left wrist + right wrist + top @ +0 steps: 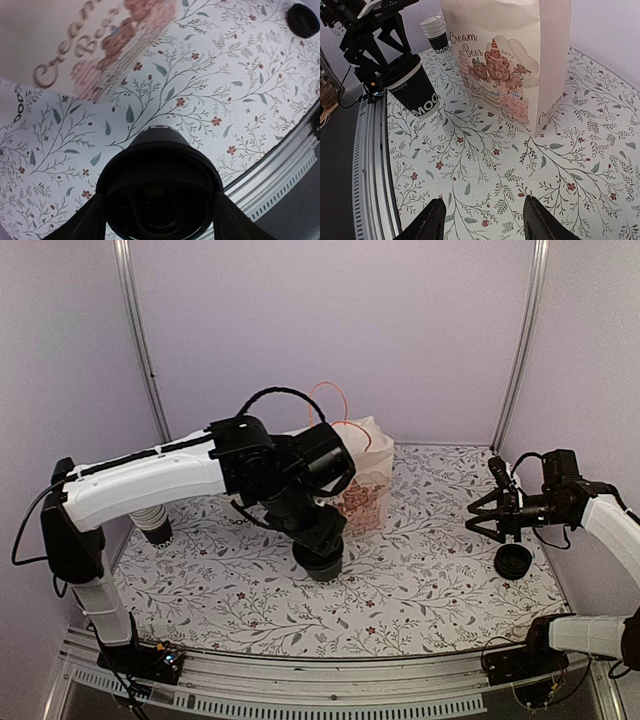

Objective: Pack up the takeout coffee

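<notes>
Black and lidded, the takeout coffee (322,565) is clasped, tilted, by the left gripper (322,552) at seven o'clock from the paper bag (367,485). The right gripper (484,218) is held spread and unladen, with a loose lid (513,561) at its five o'clock.

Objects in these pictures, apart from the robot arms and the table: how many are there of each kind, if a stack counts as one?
Paper bag: 1
Coffee cup with lid: 1
Stack of open cups: 1
Stack of loose lids: 1
White lettered container: 1
Total: 5
</notes>
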Motion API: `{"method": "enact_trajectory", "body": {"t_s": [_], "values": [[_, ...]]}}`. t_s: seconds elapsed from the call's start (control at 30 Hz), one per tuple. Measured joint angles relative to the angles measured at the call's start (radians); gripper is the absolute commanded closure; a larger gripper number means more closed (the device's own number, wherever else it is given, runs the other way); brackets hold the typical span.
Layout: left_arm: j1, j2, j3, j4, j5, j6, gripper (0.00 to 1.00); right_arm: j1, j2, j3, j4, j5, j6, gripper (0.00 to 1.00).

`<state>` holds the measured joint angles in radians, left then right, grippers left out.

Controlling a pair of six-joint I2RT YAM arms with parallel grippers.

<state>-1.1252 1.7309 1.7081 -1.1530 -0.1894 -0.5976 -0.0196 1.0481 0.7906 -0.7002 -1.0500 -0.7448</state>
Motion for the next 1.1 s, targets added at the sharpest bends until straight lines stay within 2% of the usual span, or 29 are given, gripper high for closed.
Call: {"method": "enact_trajectory", "body": {"t_s": [0.17, 0.4, 1.0, 1.1], "values": [[-0.098, 0.289, 0.343, -0.038, 0.022, 0.102, 0.34, 0.000, 0.000, 0.000, 0.013, 0.017, 0.023, 0.45], [-0.120, 0.545, 0.658, -0.045, 0.112, 0.212, 0.34, 0.000, 0.011, 0.000, 0.020, 0.044, 0.035, 0.45], [-0.116, 0.629, 0.692, -0.034, 0.227, 0.270, 0.30, 0.000, 0.034, 0.000, 0.021, 0.054, 0.045, 0.45], [-0.116, 0.636, 0.692, -0.033, 0.234, 0.272, 0.26, 0.000, 0.034, 0.000, 0.021, 0.054, 0.045, 0.45]]}}
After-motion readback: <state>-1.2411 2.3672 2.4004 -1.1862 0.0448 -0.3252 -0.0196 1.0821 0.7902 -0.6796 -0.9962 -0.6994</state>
